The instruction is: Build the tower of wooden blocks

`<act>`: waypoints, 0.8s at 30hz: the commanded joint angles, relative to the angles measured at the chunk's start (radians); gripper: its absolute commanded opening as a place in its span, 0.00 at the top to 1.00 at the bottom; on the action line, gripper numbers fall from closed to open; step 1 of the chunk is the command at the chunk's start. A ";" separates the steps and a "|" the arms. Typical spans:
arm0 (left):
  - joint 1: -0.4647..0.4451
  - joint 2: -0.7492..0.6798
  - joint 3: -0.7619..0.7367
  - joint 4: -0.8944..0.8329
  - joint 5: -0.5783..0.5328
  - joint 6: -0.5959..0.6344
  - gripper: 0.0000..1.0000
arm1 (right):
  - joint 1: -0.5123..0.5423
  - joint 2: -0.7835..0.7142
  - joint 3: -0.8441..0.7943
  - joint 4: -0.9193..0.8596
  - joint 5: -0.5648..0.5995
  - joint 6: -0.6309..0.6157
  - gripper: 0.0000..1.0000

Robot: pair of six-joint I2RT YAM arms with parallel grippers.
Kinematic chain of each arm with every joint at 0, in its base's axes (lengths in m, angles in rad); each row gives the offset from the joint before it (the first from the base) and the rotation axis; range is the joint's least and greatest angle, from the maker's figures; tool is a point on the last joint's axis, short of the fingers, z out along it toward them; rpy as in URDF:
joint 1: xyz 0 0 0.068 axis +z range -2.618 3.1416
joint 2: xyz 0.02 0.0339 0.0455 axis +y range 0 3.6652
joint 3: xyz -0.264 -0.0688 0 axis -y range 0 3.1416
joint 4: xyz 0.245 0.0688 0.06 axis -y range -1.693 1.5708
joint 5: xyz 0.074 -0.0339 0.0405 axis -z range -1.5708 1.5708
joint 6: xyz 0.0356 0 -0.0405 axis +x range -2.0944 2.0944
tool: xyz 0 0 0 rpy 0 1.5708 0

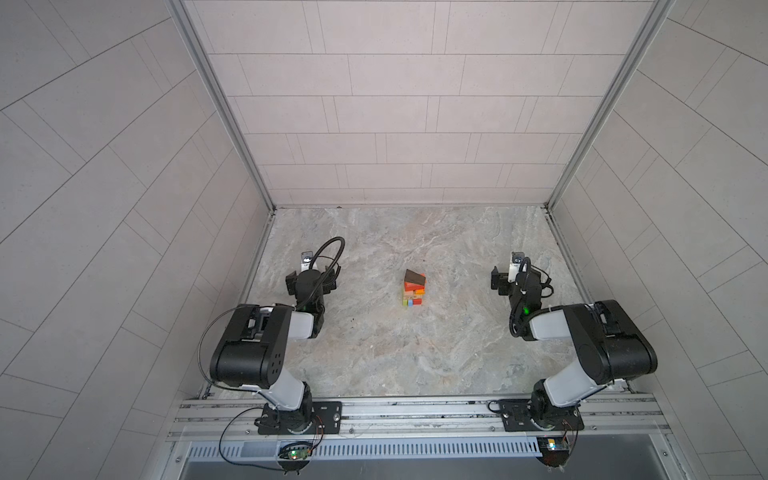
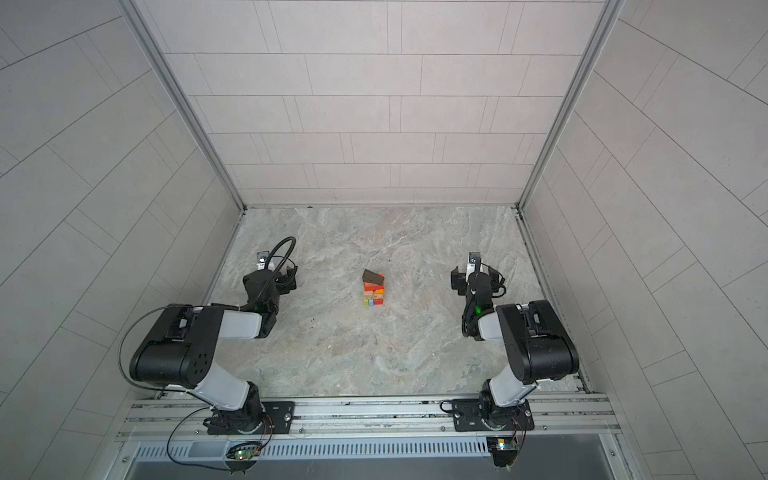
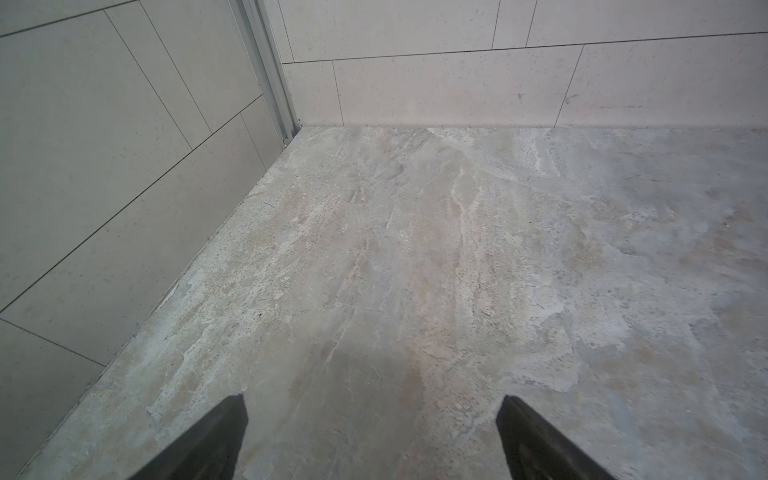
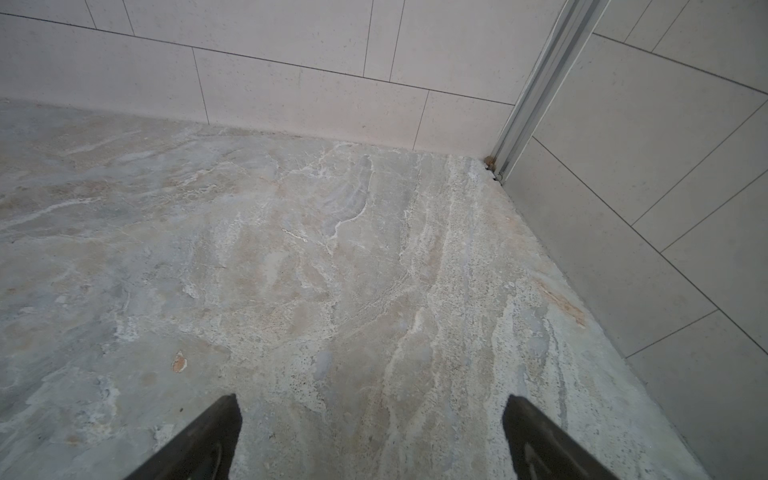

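Observation:
The tower [image 1: 414,289] [image 2: 373,289] stands mid-table in both top views. Green, blue and red wood blocks lie lowest, tan and orange ones sit above, and a dark brown block [image 1: 415,275] [image 2: 372,275] rests slanted on top. My left gripper [image 1: 311,277] [image 2: 270,279] hangs well to the tower's left, open and empty. My right gripper [image 1: 517,280] [image 2: 477,278] is well to its right, also open and empty. In the wrist views the left gripper [image 3: 372,399] and right gripper [image 4: 370,397] show wide-spread fingertips over bare stone. The tower is out of both wrist views.
The marbled table [image 1: 395,353] is boxed in by tiled walls at the left [image 1: 124,208], back [image 1: 407,124] and right [image 1: 665,208]. A metal rail [image 1: 415,411] carrying both arm bases runs along the front edge.

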 commanded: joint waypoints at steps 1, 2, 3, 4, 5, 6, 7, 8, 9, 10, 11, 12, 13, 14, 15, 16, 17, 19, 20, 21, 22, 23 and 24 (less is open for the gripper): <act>0.001 0.007 -0.008 0.035 0.002 0.000 0.00 | 0.003 0.005 -0.008 0.009 0.007 -0.001 0.00; 0.001 0.007 -0.008 0.036 0.002 0.000 0.00 | 0.003 0.004 -0.008 0.007 0.007 -0.001 0.00; 0.001 0.007 -0.008 0.035 0.002 0.000 0.00 | 0.003 0.006 -0.010 0.014 0.007 -0.001 0.00; 0.001 0.007 -0.008 0.035 0.002 0.000 0.00 | 0.003 0.003 -0.010 0.015 0.008 -0.003 0.00; 0.002 0.007 -0.008 0.035 0.001 0.000 0.00 | 0.005 0.001 -0.024 0.038 0.000 -0.008 0.00; 0.002 0.007 -0.008 0.035 0.002 0.000 0.00 | 0.007 -0.003 -0.058 0.095 -0.014 -0.014 0.00; 0.002 0.007 -0.008 0.036 0.002 0.000 0.00 | 0.007 -0.002 -0.107 0.185 -0.031 -0.020 0.00; 0.002 0.007 -0.008 0.036 0.002 0.000 0.00 | 0.008 0.013 -0.170 0.315 -0.039 -0.026 0.01; 0.001 0.007 -0.008 0.036 0.002 0.000 0.00 | 0.008 0.042 -0.228 0.447 -0.029 -0.025 0.01; 0.002 0.006 -0.008 0.036 0.001 -0.001 0.00 | 0.008 0.026 -0.214 0.409 -0.019 -0.022 0.01; 0.002 0.007 -0.008 0.035 0.002 -0.001 0.00 | 0.008 0.008 -0.179 0.327 -0.017 -0.020 0.01; 0.001 0.007 -0.008 0.036 0.002 0.000 0.00 | 0.008 0.005 -0.147 0.263 -0.023 -0.021 0.00; 0.002 0.007 -0.008 0.035 0.002 -0.001 0.00 | 0.008 0.014 -0.121 0.232 -0.026 -0.022 0.01; 0.001 0.007 -0.007 0.035 0.002 0.000 0.00 | 0.008 0.022 -0.094 0.198 -0.018 -0.019 0.00; 0.001 0.007 -0.008 0.035 0.002 0.000 0.00 | 0.008 0.005 -0.066 0.117 -0.004 -0.018 0.01; 0.002 0.007 -0.008 0.036 0.002 0.000 0.00 | 0.008 -0.004 -0.042 0.058 0.004 -0.013 0.00; 0.002 0.007 -0.008 0.035 0.002 0.000 0.00 | 0.008 0.004 -0.015 0.019 0.002 -0.015 0.00; 0.001 0.007 -0.008 0.035 0.002 0.000 0.00 | 0.008 0.004 -0.009 0.008 -0.003 -0.013 0.01; 0.001 0.007 -0.008 0.036 0.003 -0.001 0.00 | 0.008 0.008 -0.003 0.002 -0.004 -0.013 0.00; 0.002 0.007 -0.008 0.035 0.002 0.000 0.00 | 0.003 0.010 0.003 -0.006 -0.014 -0.007 0.01; 0.001 0.007 -0.008 0.035 0.002 0.000 0.00 | -0.004 0.006 0.006 -0.021 -0.021 -0.004 0.00; 0.002 0.007 -0.008 0.036 0.002 0.000 0.00 | -0.004 0.008 0.004 -0.012 -0.022 -0.004 0.01; 0.001 0.007 -0.008 0.035 0.002 -0.001 0.00 | -0.005 0.007 -0.002 -0.002 -0.020 -0.006 0.00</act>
